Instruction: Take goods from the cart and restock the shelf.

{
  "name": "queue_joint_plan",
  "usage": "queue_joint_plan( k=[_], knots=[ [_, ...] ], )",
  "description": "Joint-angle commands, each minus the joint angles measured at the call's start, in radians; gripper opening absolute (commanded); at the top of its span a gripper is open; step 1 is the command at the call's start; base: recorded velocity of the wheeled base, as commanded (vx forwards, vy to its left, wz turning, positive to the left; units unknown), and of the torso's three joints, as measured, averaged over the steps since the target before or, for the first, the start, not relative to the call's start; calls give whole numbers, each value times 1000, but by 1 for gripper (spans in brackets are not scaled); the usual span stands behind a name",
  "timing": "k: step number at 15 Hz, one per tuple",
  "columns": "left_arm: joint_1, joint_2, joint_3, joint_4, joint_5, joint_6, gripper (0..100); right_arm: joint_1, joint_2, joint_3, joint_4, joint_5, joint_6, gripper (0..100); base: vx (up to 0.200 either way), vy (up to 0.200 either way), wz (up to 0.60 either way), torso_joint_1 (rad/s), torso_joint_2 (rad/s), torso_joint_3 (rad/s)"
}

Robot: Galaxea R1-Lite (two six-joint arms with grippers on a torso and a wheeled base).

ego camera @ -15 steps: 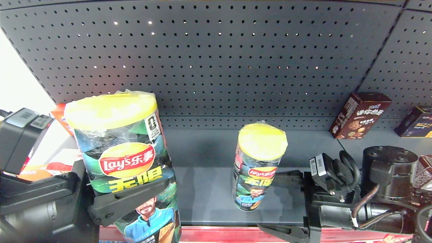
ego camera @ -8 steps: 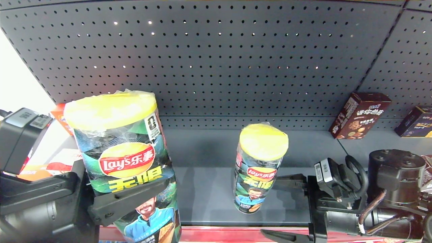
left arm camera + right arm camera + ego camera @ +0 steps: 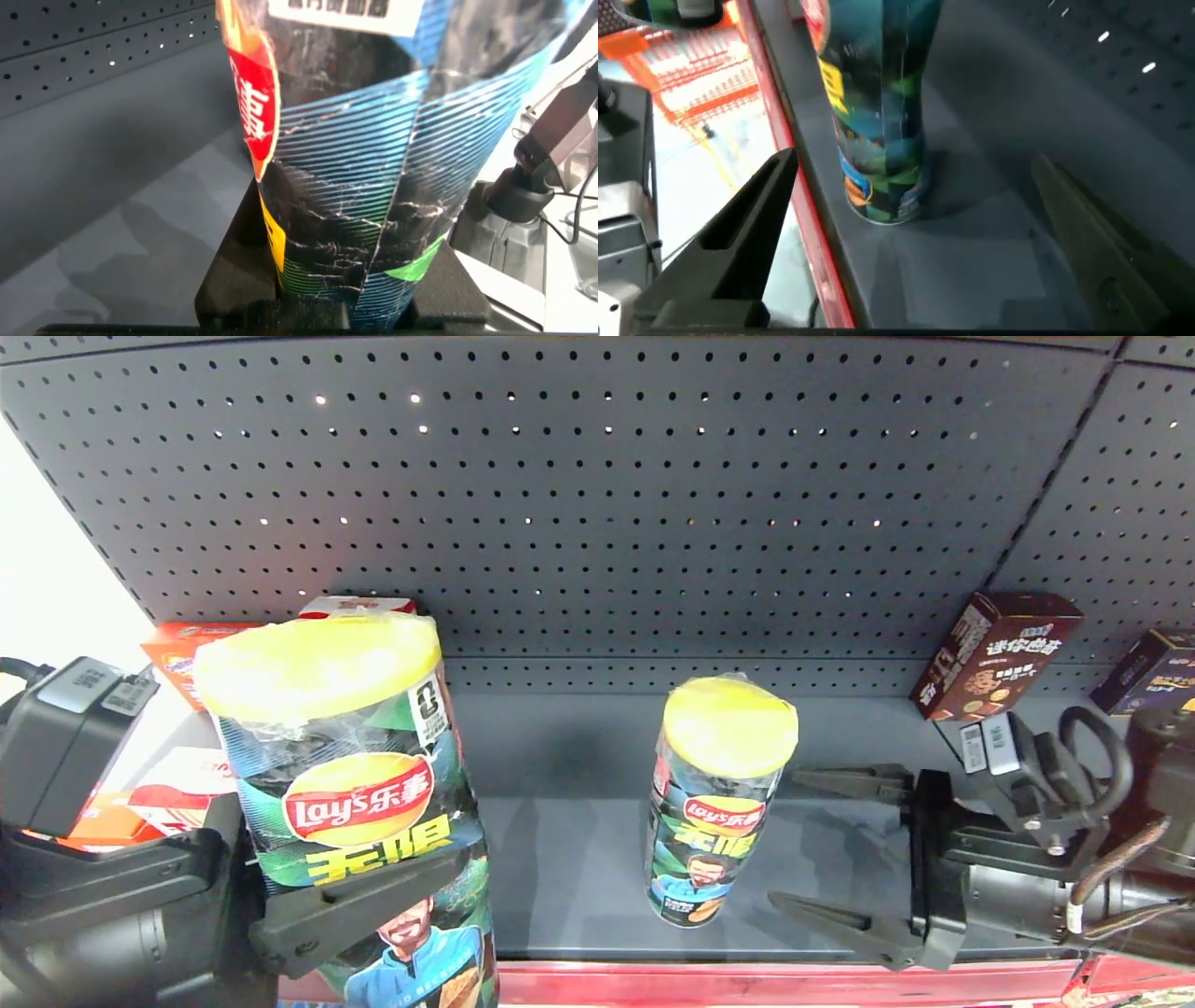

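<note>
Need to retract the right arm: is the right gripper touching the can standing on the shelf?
Apart. Head view shows bare shelf between the open right gripper and the standing can.

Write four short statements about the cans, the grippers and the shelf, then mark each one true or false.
1. The left gripper is shut on a can with a yellow lid. True.
2. The right gripper grips the standing can. False: it is open and beside that can, not touching it.
3. The standing can is upright on the shelf. True.
4. The brown box is between the two cans. False: it is at the back of the shelf, on the robot's right of the standing can.
</note>
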Motion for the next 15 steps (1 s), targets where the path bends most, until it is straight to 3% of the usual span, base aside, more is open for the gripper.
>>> queue_joint_plan(
  k=[1,6,9,11,15],
  knots=[
    [0,0,0,-1,0,0,0,-26,-128,6,3,-1,3,100,0,0,0,0,0,0],
    [0,-22,3,-1,1,-2,0,-156,-408,5,142,-102,12,100,0,0,0,0,0,0],
    [0,-40,8,-1,0,-2,0,-277,-675,45,300,-159,128,100,0,0,0,0,0,0],
    [0,-46,8,-1,0,1,0,-389,-892,80,491,-199,194,100,0,0,0,0,0,0],
    [-3,-69,6,-1,0,4,0,-512,-1266,163,898,-205,217,100,0,0,0,0,0,0]
  ],
)
